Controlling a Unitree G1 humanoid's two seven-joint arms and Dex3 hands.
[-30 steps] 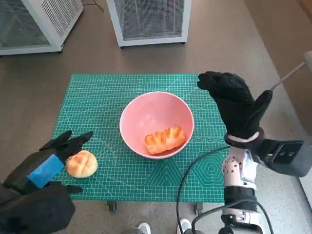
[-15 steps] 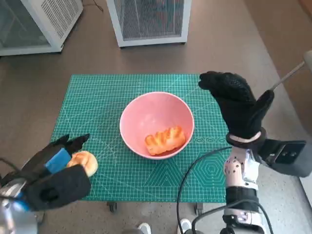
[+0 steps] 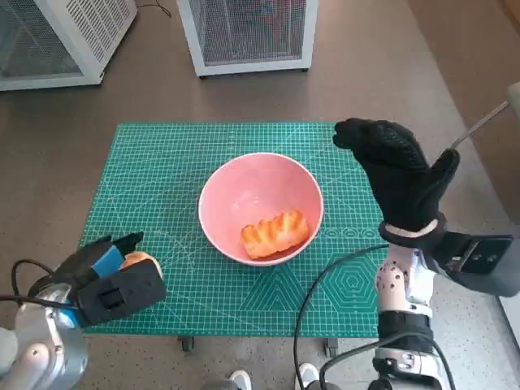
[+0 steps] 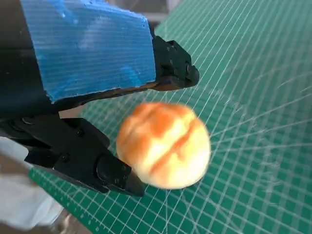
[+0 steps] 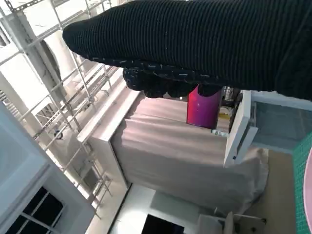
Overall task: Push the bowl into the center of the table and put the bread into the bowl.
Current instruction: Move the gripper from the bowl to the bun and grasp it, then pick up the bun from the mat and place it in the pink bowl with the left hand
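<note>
- Pink bowl (image 3: 261,207) sits on the green cutting mat (image 3: 179,162) covering the table, roughly mid-table, between the two robot hands and just left of the right robot hand.
- One ridged, golden bread piece (image 3: 275,232) lies inside the bowl, against the wall nearer the robot.
- A second piece — a round bun (image 4: 163,145) — rests on the mat at the table's near-left corner, directly within the reach of the left robot hand (image 3: 106,276).
- Left robot hand: blue tape (image 4: 87,48) across its back; its black fingers (image 4: 170,68) lie to either side of the bun, one set above and one below as the left wrist view shows it. The lower finger looks to be touching the bun; whether the hand has actually closed on it, I cannot tell. The bun is slightly blurred in that view.
- Right robot hand (image 3: 398,175): raised in its black knitted glove beside the bowl's right rim, clear of the bowl, fingers extended and apart — grasping nothing.
- Beyond the table, away from both robot hands: two white mesh-fronted cabinets (image 3: 248,32) stand on the floor.
</note>
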